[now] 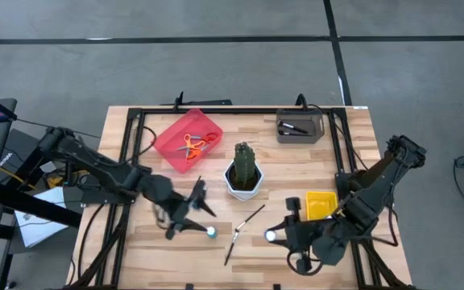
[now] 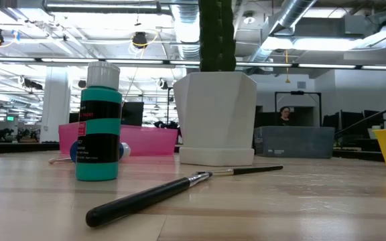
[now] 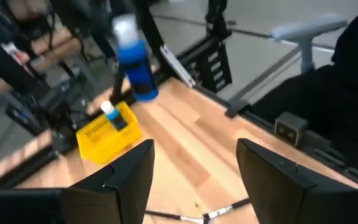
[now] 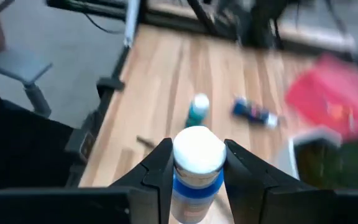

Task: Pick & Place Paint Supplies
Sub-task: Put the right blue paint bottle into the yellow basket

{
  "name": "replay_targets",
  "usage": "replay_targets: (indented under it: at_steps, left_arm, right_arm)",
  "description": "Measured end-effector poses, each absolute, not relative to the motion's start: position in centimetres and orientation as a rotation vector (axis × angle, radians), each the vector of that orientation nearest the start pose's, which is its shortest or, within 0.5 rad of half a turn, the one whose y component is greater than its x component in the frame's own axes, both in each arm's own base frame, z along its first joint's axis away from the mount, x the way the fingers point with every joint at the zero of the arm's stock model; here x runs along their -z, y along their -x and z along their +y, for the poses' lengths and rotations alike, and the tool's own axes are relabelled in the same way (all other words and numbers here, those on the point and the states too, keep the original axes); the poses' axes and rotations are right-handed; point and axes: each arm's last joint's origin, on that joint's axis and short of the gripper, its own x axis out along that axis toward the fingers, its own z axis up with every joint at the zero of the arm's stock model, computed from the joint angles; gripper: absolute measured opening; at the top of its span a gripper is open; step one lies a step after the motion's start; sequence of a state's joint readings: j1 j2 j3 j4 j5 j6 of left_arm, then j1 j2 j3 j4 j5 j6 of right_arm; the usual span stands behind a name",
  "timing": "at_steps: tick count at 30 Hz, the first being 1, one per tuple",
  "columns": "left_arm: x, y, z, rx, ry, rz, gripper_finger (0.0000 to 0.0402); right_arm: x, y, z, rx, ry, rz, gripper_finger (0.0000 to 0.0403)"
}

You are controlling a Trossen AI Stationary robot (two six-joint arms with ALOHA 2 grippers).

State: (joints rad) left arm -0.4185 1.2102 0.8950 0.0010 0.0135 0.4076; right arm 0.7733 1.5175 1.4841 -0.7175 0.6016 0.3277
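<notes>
My right gripper [image 1: 283, 234] hangs over the table's near right part, shut on a blue paint bottle with a white cap [image 4: 196, 163]. My left gripper [image 1: 193, 211] stands open just left of a teal bottle [image 1: 211, 232], which stands upright on its base [image 2: 98, 175]. A blue bottle [image 4: 256, 115] lies on its side beyond it. Two dark-handled paintbrushes [image 1: 248, 219] [image 1: 230, 248] lie flat on the wood between the arms. Orange-handled scissors [image 1: 193, 145] lie in the red bin [image 1: 167, 138]. My right gripper pinches the blue bottle between its two fingers, on the body just below the white cap [image 4: 189, 182]. The fingers slant down from the table's right side. The bottle is lifted clear of the table, roughly upright with its cap up [image 3: 124, 28].
A cactus in a white pot [image 1: 243, 171] stands mid-table. A yellow bin [image 1: 321, 205] near my right arm holds a small bottle [image 3: 110, 113]. A grey bin [image 1: 300, 126] sits at the far right. Black frame rails run along both table sides.
</notes>
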Motion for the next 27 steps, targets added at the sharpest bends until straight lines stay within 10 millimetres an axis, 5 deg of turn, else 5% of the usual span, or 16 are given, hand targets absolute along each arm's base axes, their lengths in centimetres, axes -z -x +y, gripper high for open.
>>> replay_targets:
  at_steps: [6,14,27]
  left_arm:
    - [-30.6,-22.1,-10.4,0.452,-0.456,0.123,0.0219]
    - [-30.9,-20.5,-9.4,0.379,-0.441,0.040,0.0214]
    - [-30.8,-20.8,-9.1,0.341,-0.467,0.039,0.0212]
  right_arm:
    - [-34.4,-21.9,21.1,0.101,0.052,0.699,0.0103]
    - [-32.6,-17.5,21.8,0.284,-0.032,0.631,0.0103]
    - [-27.9,-12.2,18.2,0.546,-0.230,0.549,0.0103]
